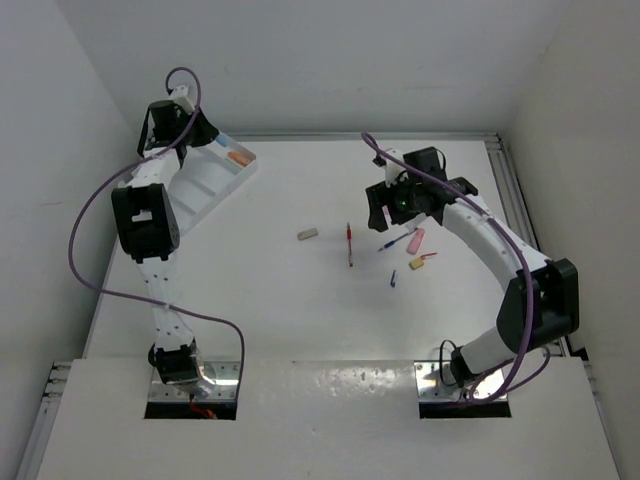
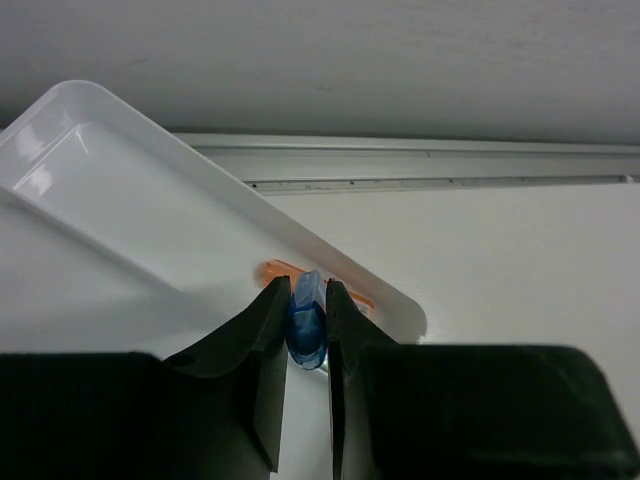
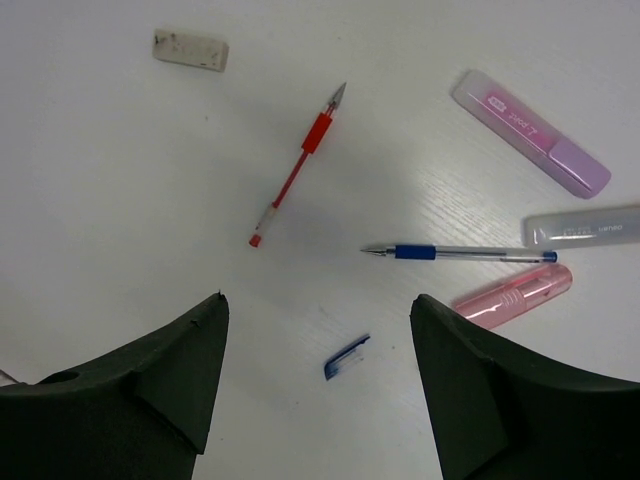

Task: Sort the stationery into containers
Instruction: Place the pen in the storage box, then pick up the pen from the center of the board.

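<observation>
- the white tray lies slantwise at the far left corner of the table; an orange marker rests in its far end; the left arm reaches over it
- a beige eraser and a red pen lie near the table's middle, apart from each other
- the right gripper hovers nearer the right edge; a blue pen, a pink marker, a yellowish piece and a small blue piece lie scattered just on its near side

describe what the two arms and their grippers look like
Both the left arm and the right arm are white links joined by boxy black joint housings. A purple cable loops loosely along each. The left gripper and the right gripper each have two matte black fingers, broad at the root and tapering to the tip. No markings show.
</observation>
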{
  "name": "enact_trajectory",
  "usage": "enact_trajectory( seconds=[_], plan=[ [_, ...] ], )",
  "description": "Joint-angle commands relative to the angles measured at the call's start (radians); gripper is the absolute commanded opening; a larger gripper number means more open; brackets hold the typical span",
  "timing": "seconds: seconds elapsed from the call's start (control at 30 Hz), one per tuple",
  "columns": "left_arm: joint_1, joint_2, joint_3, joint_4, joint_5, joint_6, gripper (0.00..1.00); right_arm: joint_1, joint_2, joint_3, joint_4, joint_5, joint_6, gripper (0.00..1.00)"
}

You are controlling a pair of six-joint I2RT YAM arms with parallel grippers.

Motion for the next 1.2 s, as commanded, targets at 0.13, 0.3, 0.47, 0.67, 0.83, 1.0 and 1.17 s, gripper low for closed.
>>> enact_trajectory(
  seconds=[0.13,0.3,0.47,0.67,0.83,1.0,1.17],
  plan=[
    [-0.001,0.129,0.180,0.181,-0.066,-0.026,0.05,-0.054,-0.046,-0.024,0.000,-0.027,0.018,0.72],
    [-0.013,0.193,0.202,0.203,-0.077,-0.014,0.29,-0.087,-0.052,-0.058,-0.005,-0.026,0.009,0.73],
    [-0.015,0.191,0.201,0.195,-0.073,-0.020,0.69,-0.110,-0.041,-0.067,-0.005,-0.026,0.007,0.73],
    [0.010,0.081,0.222,0.146,-0.023,-0.027,0.81,-0.132,-0.046,-0.092,0.005,-0.017,-0.028,0.72],
    [0.005,-0.164,0.114,-0.025,0.064,0.100,0.78,-0.153,-0.057,-0.144,0.012,0.049,-0.040,0.68],
    [-0.056,-0.517,-0.317,-0.125,0.008,0.309,0.75,-0.143,-0.046,-0.204,0.020,0.132,0.067,0.64],
    [-0.065,-0.805,-0.713,-0.081,0.003,0.285,0.75,-0.175,0.031,-0.206,0.038,0.212,0.158,0.59]
  ],
)
